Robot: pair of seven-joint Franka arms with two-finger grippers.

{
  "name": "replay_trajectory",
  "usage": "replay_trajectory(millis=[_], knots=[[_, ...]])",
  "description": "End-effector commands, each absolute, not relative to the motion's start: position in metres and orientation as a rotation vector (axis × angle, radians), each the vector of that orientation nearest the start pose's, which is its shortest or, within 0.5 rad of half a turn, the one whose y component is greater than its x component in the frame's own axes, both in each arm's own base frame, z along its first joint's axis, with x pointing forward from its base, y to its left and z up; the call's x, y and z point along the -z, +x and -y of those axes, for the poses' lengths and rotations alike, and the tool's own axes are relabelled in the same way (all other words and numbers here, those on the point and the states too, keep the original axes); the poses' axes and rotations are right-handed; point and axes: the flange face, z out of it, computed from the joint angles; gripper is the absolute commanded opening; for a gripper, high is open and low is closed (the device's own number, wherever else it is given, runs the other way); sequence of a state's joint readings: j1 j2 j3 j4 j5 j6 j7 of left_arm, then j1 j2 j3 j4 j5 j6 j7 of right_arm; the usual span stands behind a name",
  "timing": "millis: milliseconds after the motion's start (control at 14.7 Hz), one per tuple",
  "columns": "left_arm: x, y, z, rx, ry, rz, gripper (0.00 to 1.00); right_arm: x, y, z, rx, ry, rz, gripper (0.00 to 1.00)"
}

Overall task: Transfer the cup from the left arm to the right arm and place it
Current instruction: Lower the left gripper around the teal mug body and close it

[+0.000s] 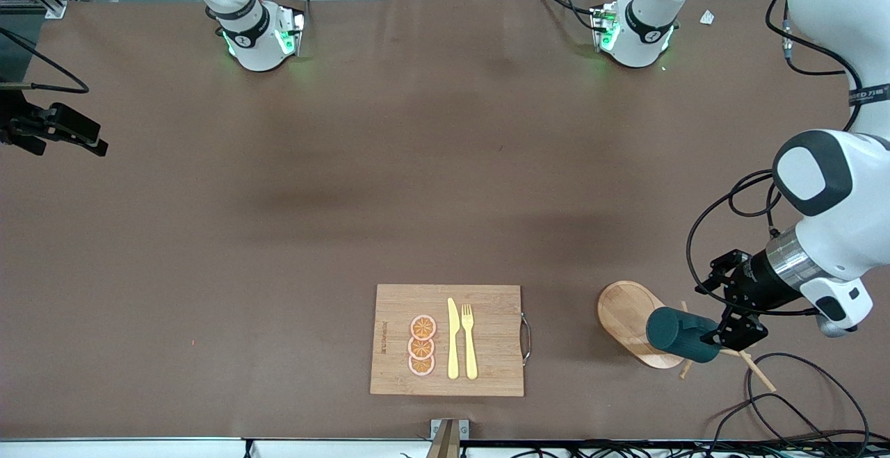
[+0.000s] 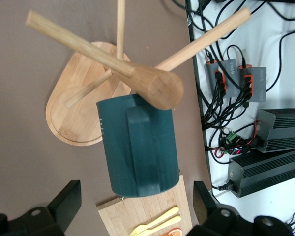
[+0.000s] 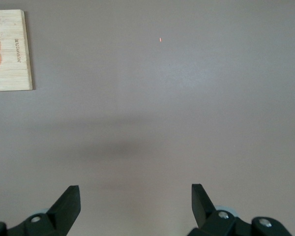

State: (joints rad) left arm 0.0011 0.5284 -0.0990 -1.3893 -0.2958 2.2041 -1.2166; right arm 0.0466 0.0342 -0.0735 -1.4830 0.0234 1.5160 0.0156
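The teal cup (image 2: 140, 147) hangs on a wooden mug tree (image 2: 152, 86) at the front view's lower right, between the open left end effector (image 2: 136, 206), whose closing fingers could, apparently, snag the peg, while the open right end effector (image 3: 136, 206) waits over bare table (image 1: 278, 235).

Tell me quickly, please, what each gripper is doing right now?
Left gripper: open, holding nothing, fingers either side of the cup hanging on the mug tree.
Right gripper: open, holding nothing, waiting over bare table.
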Motion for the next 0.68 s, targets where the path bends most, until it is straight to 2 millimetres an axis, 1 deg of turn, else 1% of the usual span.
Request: replay_trajectory(millis=[0,136,204,339,475,543,611], knots=[[-0.432,0.734,0.064,0.049,-2.841,2.182,1.0,-0.643,0.558,0.013,-0.005,-3.126,-0.087,1.0],[-0.423,0.736,0.063,0.043,-2.835,2.193,1.0,-0.643,0.558,0.012,-0.005,-3.126,-0.085,1.0],[-0.418,0.737,0.06,0.033,-2.825,2.203,1.0,-0.644,0.557,0.013,-0.002,-3.126,-0.085,1.0],[-0.414,0.738,0.06,0.013,-2.831,2.209,1.0,-0.645,0.557,0.014,0.0,-3.125,-0.087,1.0],[-0.404,0.739,0.06,-0.007,-2.823,2.207,1.0,-0.644,0.558,0.014,-0.002,-3.126,-0.089,1.0],[-0.394,0.74,0.059,-0.024,-2.813,2.207,1.0,-0.644,0.558,0.014,-0.002,-3.126,-0.09,1.0],[-0.392,0.742,0.059,-0.023,-2.807,2.219,1.0,-0.644,0.558,0.014,-0.002,-3.126,-0.09,1.0]])
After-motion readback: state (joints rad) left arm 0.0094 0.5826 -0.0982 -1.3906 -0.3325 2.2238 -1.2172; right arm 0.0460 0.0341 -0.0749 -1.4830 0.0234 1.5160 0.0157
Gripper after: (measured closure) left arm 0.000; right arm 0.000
